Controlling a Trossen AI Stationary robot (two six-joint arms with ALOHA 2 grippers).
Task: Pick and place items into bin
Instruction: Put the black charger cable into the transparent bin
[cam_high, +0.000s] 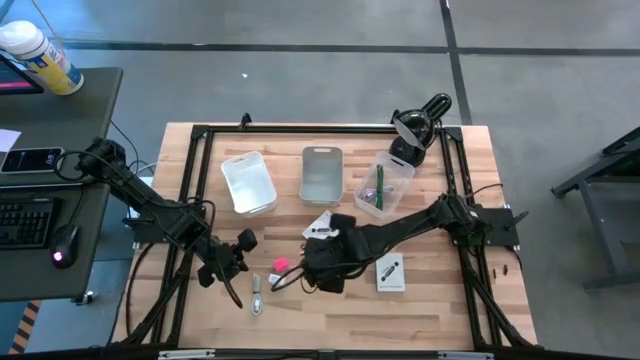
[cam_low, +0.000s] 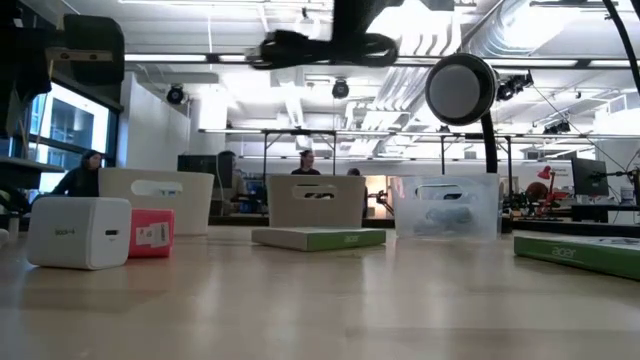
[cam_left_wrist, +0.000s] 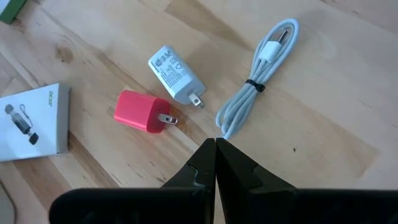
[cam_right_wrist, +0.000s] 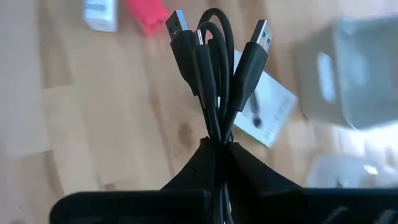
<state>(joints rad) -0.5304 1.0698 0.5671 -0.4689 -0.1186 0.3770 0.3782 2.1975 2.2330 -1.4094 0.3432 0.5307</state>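
Note:
My right gripper is shut on a bundle of black USB cable and hangs above the table's middle. In the low view the cable is well clear of the tabletop. My left gripper is shut and holds nothing. It hovers at the table's near left, close to one end of a coiled white cable. A pink charger and a white charger lie flat on the wood beside it. A green pen lies in the clear bin. My right gripper pinches the gathered strands of the black cable bundle between its two fingers. The loop and two USB plugs stick out past the fingertips. The bundle is lifted clear of the table.
A white bin, a grey bin and the clear bin stand in a row at the far side. A white printed box lies right of the right gripper and another lies behind it. A black lamp-like stand is at the far right.

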